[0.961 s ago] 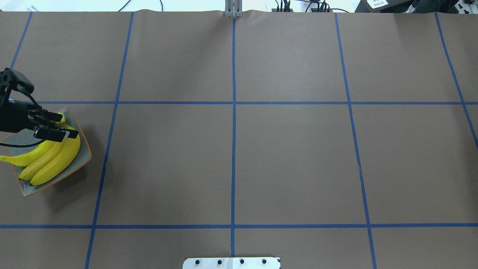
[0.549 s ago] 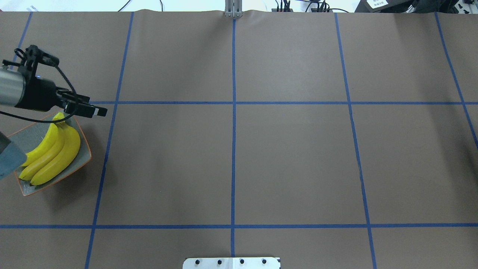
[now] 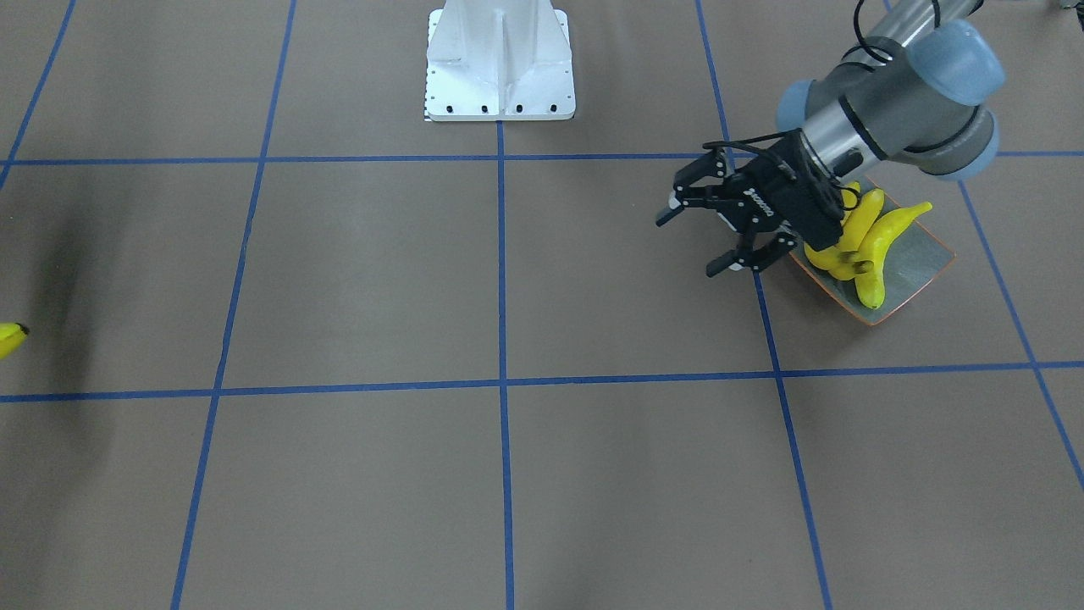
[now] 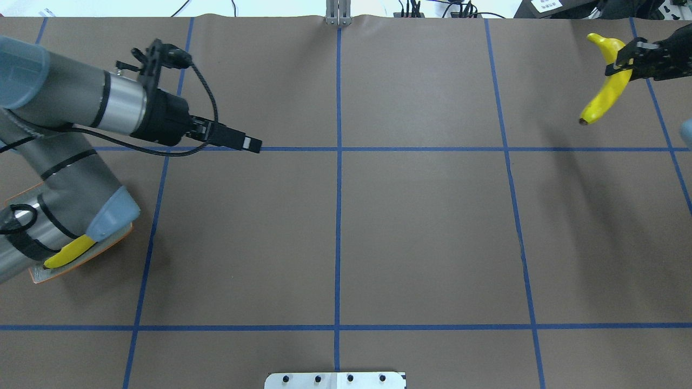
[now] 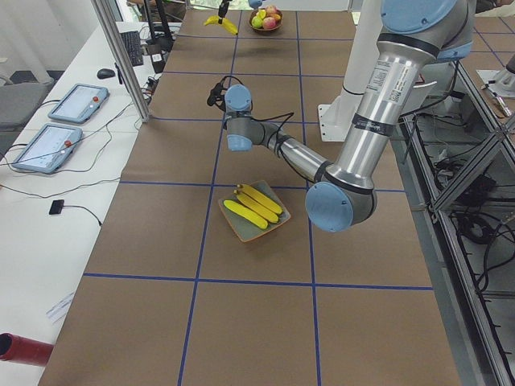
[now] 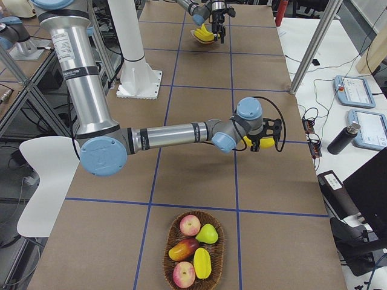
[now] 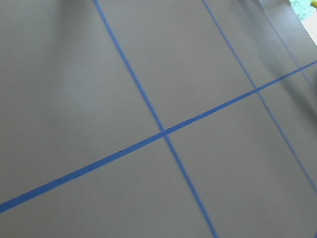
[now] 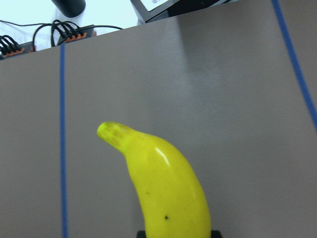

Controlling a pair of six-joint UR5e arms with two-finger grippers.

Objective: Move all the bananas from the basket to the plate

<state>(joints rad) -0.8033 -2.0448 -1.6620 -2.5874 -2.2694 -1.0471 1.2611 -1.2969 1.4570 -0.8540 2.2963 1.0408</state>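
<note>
A bunch of bananas (image 3: 857, 241) lies on the square grey-green plate (image 3: 919, 269); the exterior left view shows the bananas (image 5: 256, 207) on that plate (image 5: 241, 232). Just beside the plate's inner edge, my left gripper (image 3: 690, 246) hovers open and empty; overhead I see the left gripper (image 4: 253, 145) edge-on. My right gripper (image 4: 626, 58) is shut on a single banana (image 4: 604, 96), held in the air at the far right. That banana (image 8: 168, 188) fills the right wrist view. The basket (image 6: 172, 266) holds apples and other fruit.
In the overhead view my left arm (image 4: 65, 108) covers most of the plate (image 4: 40, 276). The robot's white base (image 3: 500, 63) stands at the table's near middle. Brown table with blue grid tape (image 4: 338, 162). Tablets and cables lie on a side bench (image 5: 64, 121).
My left gripper has pulled off the plate and swung toward the table's middle, leaving the bunch there. The right gripper has come into view at far right with one banana.
</note>
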